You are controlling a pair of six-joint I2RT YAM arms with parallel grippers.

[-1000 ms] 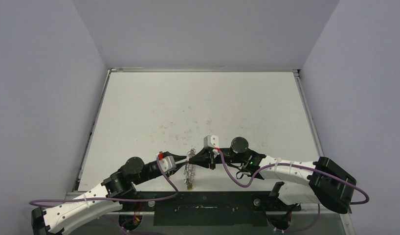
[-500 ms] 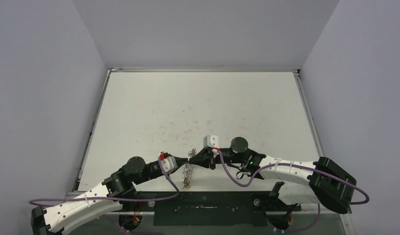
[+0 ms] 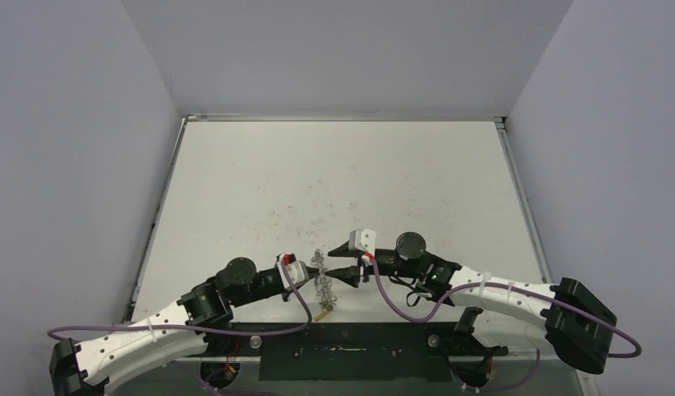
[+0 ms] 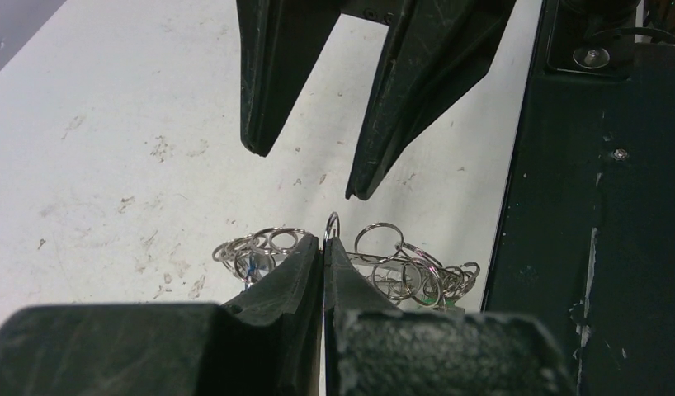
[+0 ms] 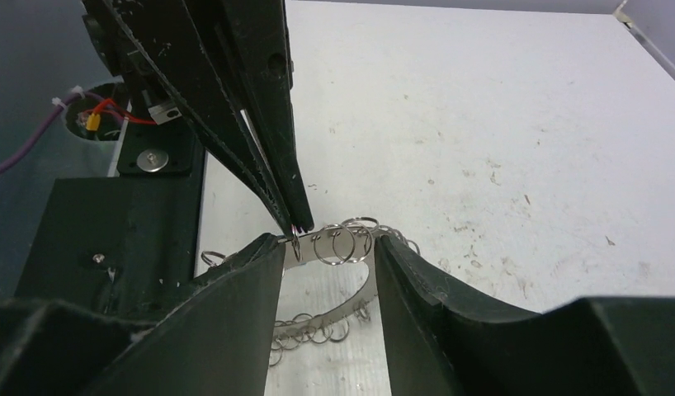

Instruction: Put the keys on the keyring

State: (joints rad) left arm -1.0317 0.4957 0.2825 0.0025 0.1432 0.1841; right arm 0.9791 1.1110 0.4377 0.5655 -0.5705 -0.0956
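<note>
My left jaws are pressed together, pinching one small wire loop (image 4: 328, 227) on the rim of the ring (image 5: 338, 276) at their very tips. The ring hangs from that pinch, just above or on the counter (image 3: 334, 181); I cannot tell which. It is close to the near edge, about midway along it.

My right jaws face the left ones nearly tip to tip. They are apart and hold nothing. In the right wrist view the ring's flat band and a row of its loops lie in the gap between them.

A yellowish bit (image 3: 322, 314) shows at the ring's near end in the top view. It may be a key tag, but it is too small for me to be sure. I cannot make out any other keys.

My worries from here:
- The left pinch is on thin wire at the fingertips. I judge that a small tug or twist could pull it free and drop the ring.
- If the right jaws close off-centre on the band, they could drag the ring sideways out of that pinch.
- The two sets of tips are almost touching, so a careless approach could knock them together.
- The loops crowd one another and could snag a fingertip.
</note>
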